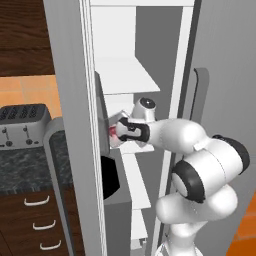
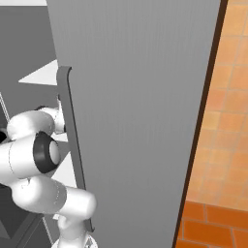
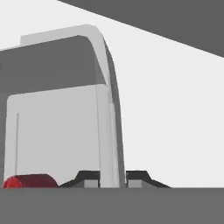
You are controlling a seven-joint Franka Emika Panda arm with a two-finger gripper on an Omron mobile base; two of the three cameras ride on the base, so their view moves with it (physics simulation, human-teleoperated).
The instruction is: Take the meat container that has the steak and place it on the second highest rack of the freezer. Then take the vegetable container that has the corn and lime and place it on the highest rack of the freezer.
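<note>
My gripper (image 1: 118,131) reaches into the open freezer (image 1: 150,50) and is shut on the rim of the meat container (image 1: 116,120), a pale grey tray. In the hand view the container wall (image 3: 109,131) stands between the two fingertips (image 3: 89,178), and the red steak (image 3: 30,180) lies inside at lower left. The steak (image 1: 113,133) shows as a red patch by the hand. The container sits level with a white shelf (image 1: 136,148). A wider white shelf, the highest rack (image 1: 127,75), is above it. The corn and lime container is out of view.
The freezer's open door edge (image 1: 75,125) stands close on the left of the hand. The closed grey door (image 2: 145,97) with its bar handle (image 2: 72,145) is on the right. A toaster (image 1: 22,127) sits on the dark counter (image 1: 25,165) above drawers (image 1: 35,220).
</note>
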